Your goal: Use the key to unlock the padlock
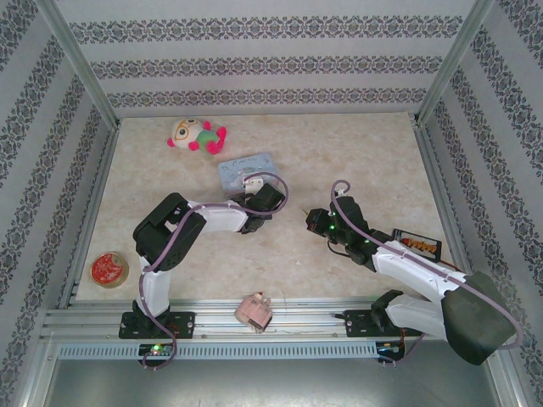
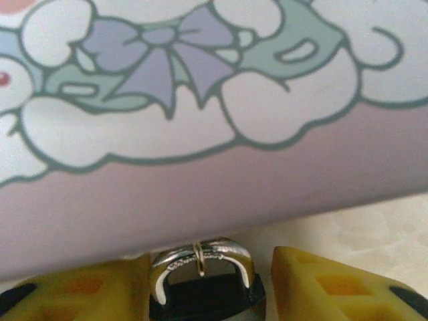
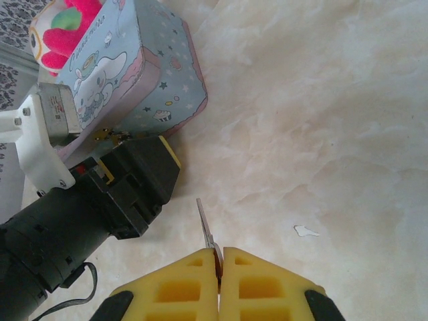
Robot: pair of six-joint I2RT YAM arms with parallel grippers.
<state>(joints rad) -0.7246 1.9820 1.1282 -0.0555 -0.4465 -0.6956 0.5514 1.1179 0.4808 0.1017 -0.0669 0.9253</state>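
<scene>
The padlock (image 2: pixel 206 284), a small black body under a silver shackle with a thin ring through it, hangs against the lower side of the pale blue cartoon tin (image 2: pixel 200 114). My left gripper (image 2: pixel 210 262) is half open and closing on the padlock's body, one yellow finger (image 2: pixel 80 291) at its left side and the other at its right, not yet gripping it. My right gripper (image 3: pixel 219 257) is shut on the key (image 3: pixel 206 224), whose thin grey blade points at the left gripper's black body (image 3: pixel 137 177), a short way from it. From above, the right gripper (image 1: pixel 310 222) sits just right of the left wrist (image 1: pixel 265 202).
The tin (image 1: pixel 246 170) lies mid-table with a plush toy (image 1: pixel 197 136) behind it. A red round tin (image 1: pixel 109 269) sits at the left edge, a pink blocky object (image 1: pixel 254 311) on the front rail, a small tray (image 1: pixel 417 246) on the right. Metal frame posts border the table.
</scene>
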